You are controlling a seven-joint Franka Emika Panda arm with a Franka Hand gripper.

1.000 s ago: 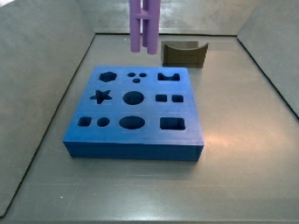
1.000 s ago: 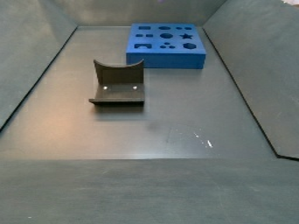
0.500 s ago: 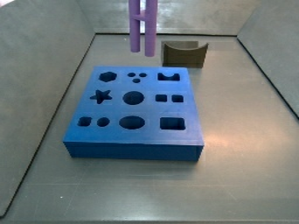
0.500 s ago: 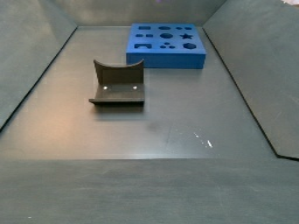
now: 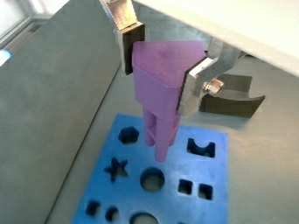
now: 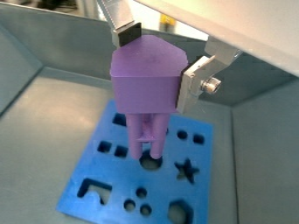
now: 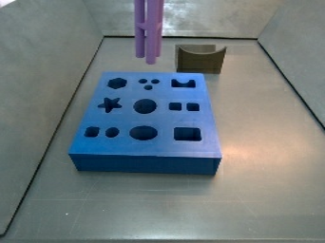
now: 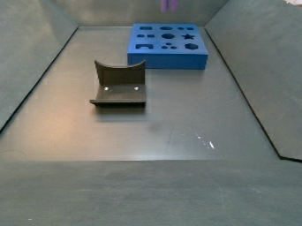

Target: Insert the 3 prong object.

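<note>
My gripper is shut on the wide top end of the 3 prong object, a light-purple piece of joined rods that hangs straight down. It shows in both wrist views. The silver fingers press its two sides. The piece hangs above the far part of the blue block, apart from it, in a side view. The block has several shaped holes, among them a group of three small round ones. Only the piece's tip shows at the top edge of a side view. The gripper itself is out of both side views.
A brown curved block stands on the grey floor beyond the blue block's far right corner, also seen in a side view and a wrist view. Grey walls slope up round the floor. The blue block also shows in a side view.
The held purple piece has shifted a little to the left in one side view, and its tip now shows at the top edge of the other. The blocks have not moved.
</note>
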